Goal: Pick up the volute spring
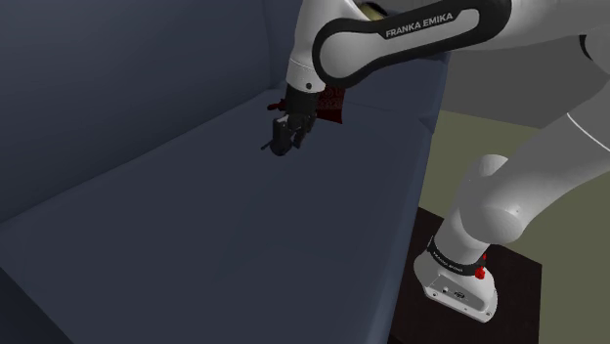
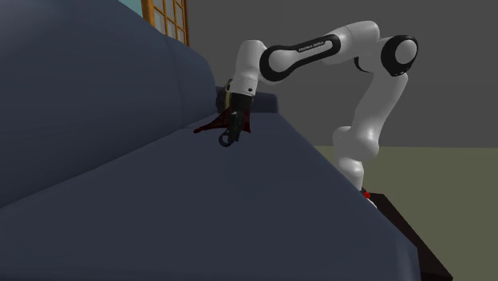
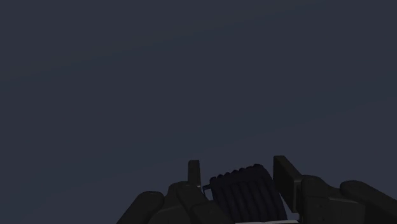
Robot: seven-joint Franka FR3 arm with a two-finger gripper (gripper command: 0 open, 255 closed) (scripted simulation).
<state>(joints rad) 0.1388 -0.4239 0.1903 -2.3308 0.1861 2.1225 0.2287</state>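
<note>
Place: a room in a home, most likely a living room.
Sofa: a wide dark blue sofa [image 1: 196,244] with a deep, flat seat took up most of the scene.
Backrest: a tall padded backrest [image 1: 108,88] rose along the shoulder view's left and met an armrest [image 2: 267,102] at the far end.
Window: a wooden-framed lattice window [image 2: 166,14] stood behind the sofa, at the top of the second exterior view.
Wall: a plain grey wall [image 2: 447,104] closed off the far side.
Floor: an olive floor [image 1: 489,132] lay to the sofa's right in the shoulder view.
</note>
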